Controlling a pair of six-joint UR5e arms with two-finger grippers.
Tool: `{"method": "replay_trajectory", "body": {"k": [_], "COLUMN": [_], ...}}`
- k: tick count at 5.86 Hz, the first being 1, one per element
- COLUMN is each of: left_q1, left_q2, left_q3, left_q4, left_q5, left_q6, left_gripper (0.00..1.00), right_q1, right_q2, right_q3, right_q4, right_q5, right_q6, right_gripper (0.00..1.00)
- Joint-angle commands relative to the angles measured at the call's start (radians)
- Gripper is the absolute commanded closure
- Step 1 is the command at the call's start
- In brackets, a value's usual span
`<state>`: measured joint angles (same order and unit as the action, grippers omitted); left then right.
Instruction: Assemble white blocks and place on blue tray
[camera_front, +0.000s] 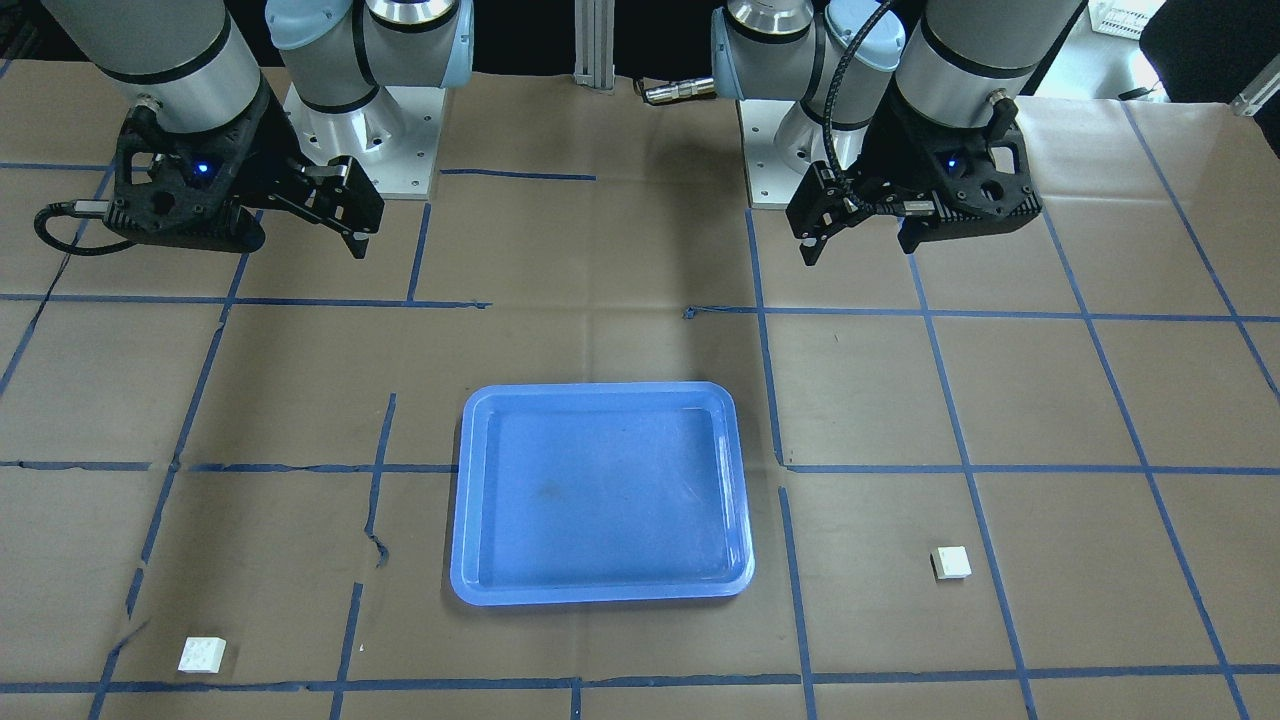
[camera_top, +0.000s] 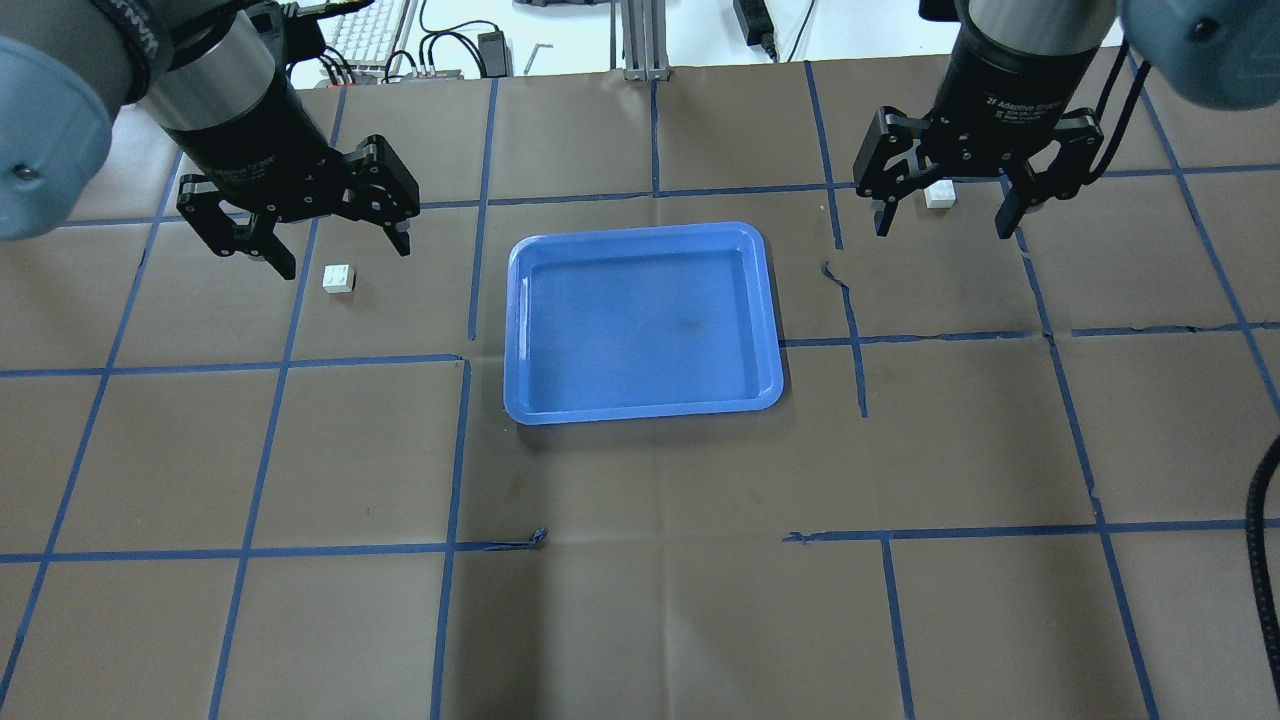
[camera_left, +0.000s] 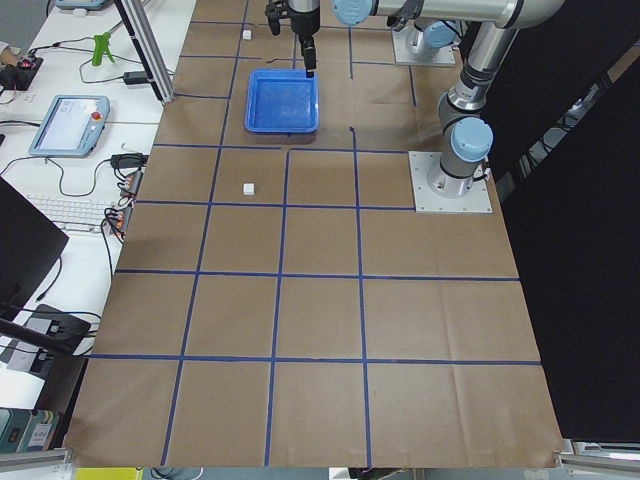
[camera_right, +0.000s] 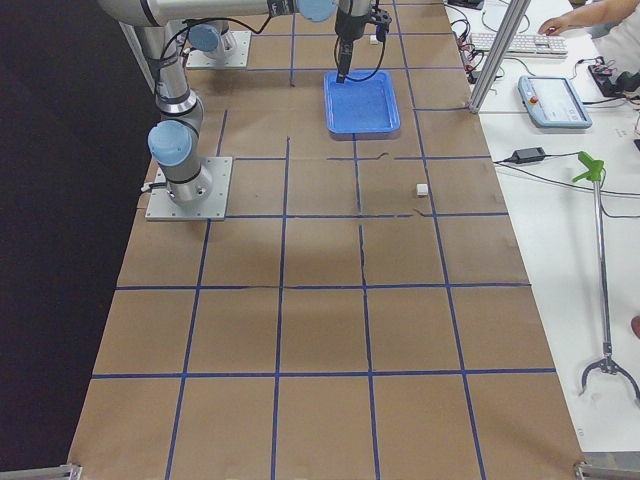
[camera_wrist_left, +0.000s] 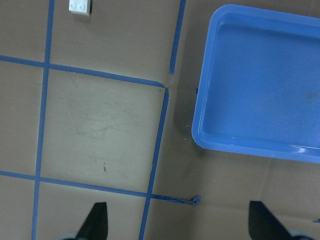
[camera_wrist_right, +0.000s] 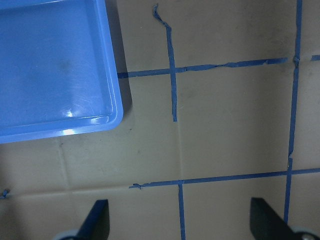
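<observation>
The blue tray (camera_top: 640, 320) lies empty at mid-table; it also shows in the front view (camera_front: 600, 490). One white block (camera_top: 338, 278) sits on the paper left of the tray, just beyond my left gripper (camera_top: 300, 235), which hovers open and empty. In the left wrist view this block (camera_wrist_left: 80, 6) is at the top edge, with the tray (camera_wrist_left: 265, 90) at the right. The other white block (camera_top: 939, 194) lies far right, beyond my right gripper (camera_top: 945, 215), which is open, empty and raised. The right wrist view shows only the tray's corner (camera_wrist_right: 55, 70), no block.
Brown paper with a grid of blue tape lines (camera_top: 460, 450) covers the table. Both arm bases (camera_front: 360, 140) stand at the robot's edge. A keyboard and cables (camera_top: 380, 40) lie beyond the far edge. A torn tape end (camera_top: 835, 275) sits right of the tray.
</observation>
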<state>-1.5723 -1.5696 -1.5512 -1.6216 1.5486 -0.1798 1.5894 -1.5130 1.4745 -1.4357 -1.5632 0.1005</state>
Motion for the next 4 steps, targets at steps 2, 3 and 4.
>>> {"method": "replay_trajectory", "body": {"k": [2, 3, 4], "left_q1": [0.006, 0.02, 0.024], "left_q2": [-0.003, -0.009, -0.032], "left_q3": [0.003, -0.009, -0.036], "left_q4": [0.009, 0.025, 0.058], "left_q5": [0.005, 0.01, 0.011], "left_q6": [0.054, 0.185, 0.329], "left_gripper": [0.02, 0.02, 0.02], "right_q1": [-0.003, -0.011, -0.029], "right_q2": [-0.003, 0.002, 0.013], "right_q3": [0.009, 0.004, -0.008], "right_q4": [-0.017, -0.017, -0.032], "right_q5": [0.0, 0.003, 0.003], "right_q6": [-0.001, -0.016, -0.133], "right_gripper": [0.0, 0.0, 0.0]}}
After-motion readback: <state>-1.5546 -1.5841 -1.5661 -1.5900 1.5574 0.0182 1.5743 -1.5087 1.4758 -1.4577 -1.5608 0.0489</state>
